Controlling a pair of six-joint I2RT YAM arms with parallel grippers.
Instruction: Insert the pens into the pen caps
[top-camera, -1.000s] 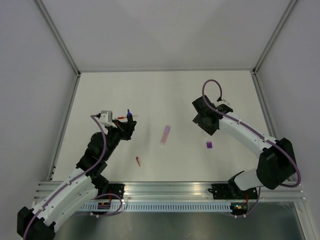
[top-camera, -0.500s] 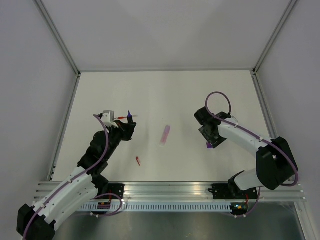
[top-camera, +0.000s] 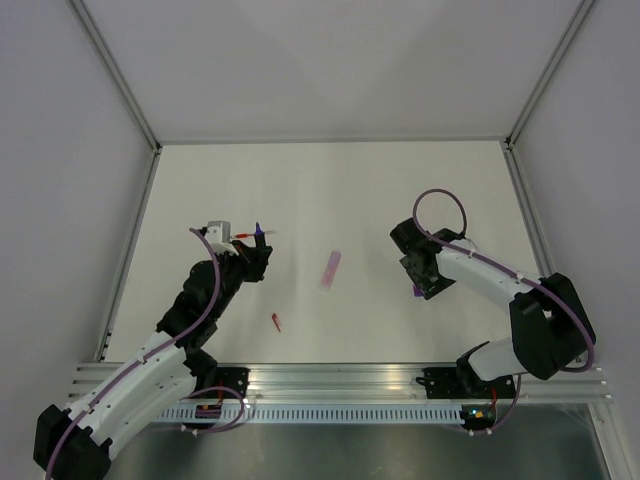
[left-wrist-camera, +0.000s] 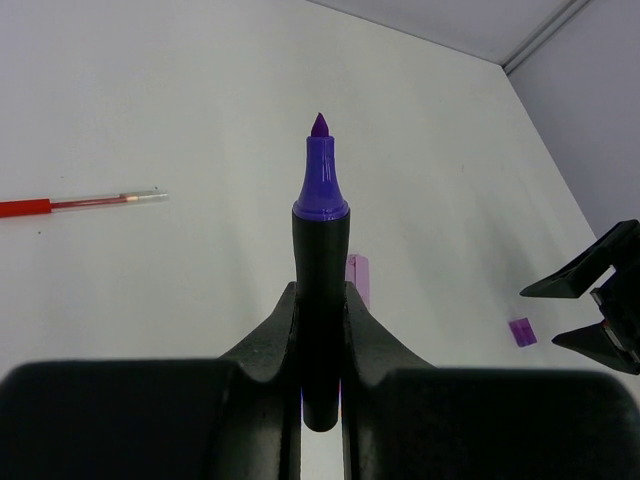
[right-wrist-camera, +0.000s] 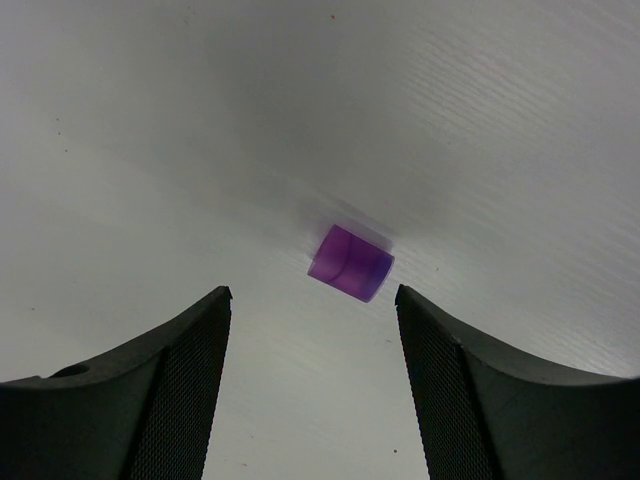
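My left gripper is shut on a dark-bodied marker whose purple tip points away from me. The thin red pen lies on the table just left of that tip. A pale lilac stick lies mid-table. The tiny red cap lies near the front. My right gripper stands open low over the stubby purple cap, which lies just beyond the fingertips, centred between them and untouched.
White tabletop enclosed by white walls with aluminium posts. An aluminium rail runs along the near edge by the arm bases. In the left wrist view the right gripper's dark fingers show at the right edge.
My right arm has swung toward the near side and lowered over the purple cap, its jaws a little wider. The left arm and its marker have stayed put.
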